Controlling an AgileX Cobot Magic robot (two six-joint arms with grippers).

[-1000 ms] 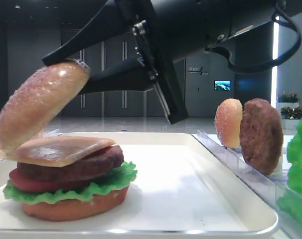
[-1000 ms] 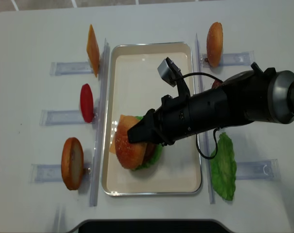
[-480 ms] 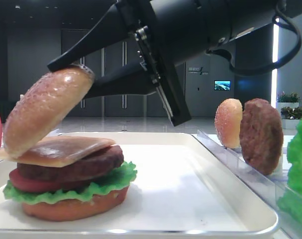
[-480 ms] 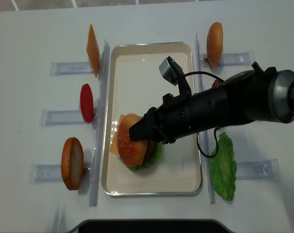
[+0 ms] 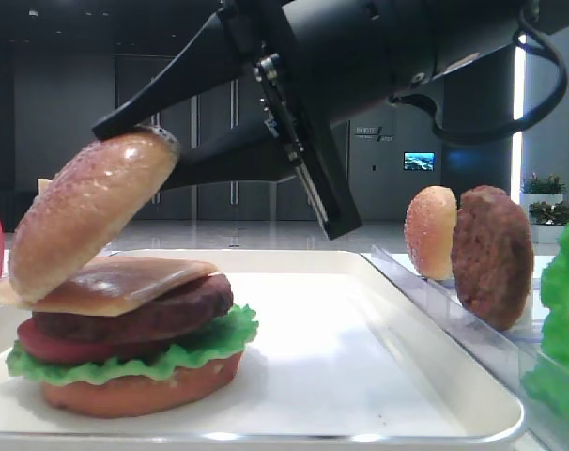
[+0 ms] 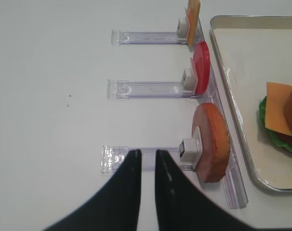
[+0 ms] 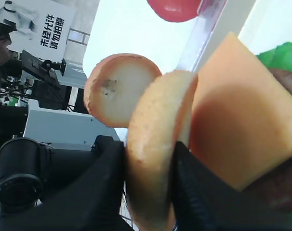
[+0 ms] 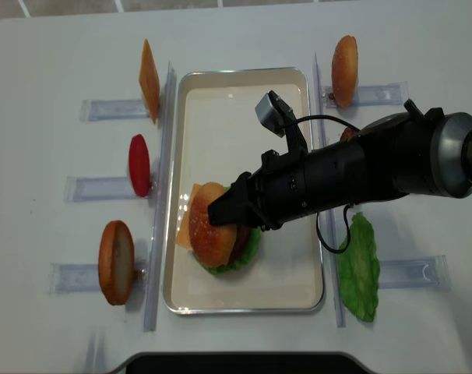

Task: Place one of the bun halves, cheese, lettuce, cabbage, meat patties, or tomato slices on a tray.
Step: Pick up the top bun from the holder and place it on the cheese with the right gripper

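So we're at the last layer here. Our right tool [image 8: 220, 213] is clenched on the bun top [image 8: 212, 234], holding it tilted over the stack on the tray [image 8: 244, 86]. The bun's low left edge looks like it touches the cheese [image 5: 125, 282]; the right edge is up in the air. Below that sit the patty [image 5: 144, 315], tomato [image 5: 54, 346], lettuce [image 5: 209, 343] and bottom bun [image 5: 144, 390], in the near-left part of the tray. Our left tool [image 6: 147, 163] is shut on nothing, parked over the tabletop [image 8: 57, 47] left of the racks. Next we probably need to level the bun, lower it flat on the cheese, then let go and back off without knocking the stack sideways.
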